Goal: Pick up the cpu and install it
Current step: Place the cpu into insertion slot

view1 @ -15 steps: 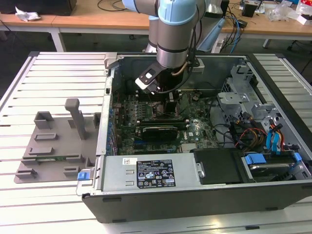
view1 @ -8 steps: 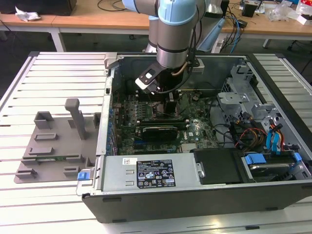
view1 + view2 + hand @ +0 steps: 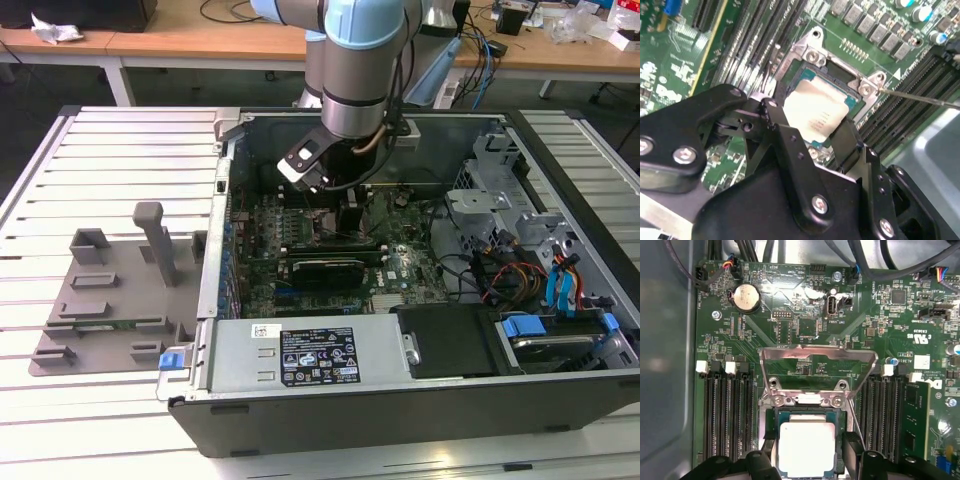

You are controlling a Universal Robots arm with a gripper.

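One black end effector [image 3: 809,121] nearest, straddling the cpu [image 3: 812,107]; part open, not clamped on it. Small flat square, pale silver-grey top, thin green edge, lies level in the socket [image 3: 838,75]. Beyond, hinged metal frame [image 3: 817,357] raised open over green motherboard [image 3: 805,300].

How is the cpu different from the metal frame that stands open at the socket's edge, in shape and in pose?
Shape: the cpu is a solid square with a pale top, while the frame is an open rim with the green board showing through it.
Pose: the cpu lies flat, level with the board, while the frame is tilted up from its hinge.
Both are silver-grey metal.
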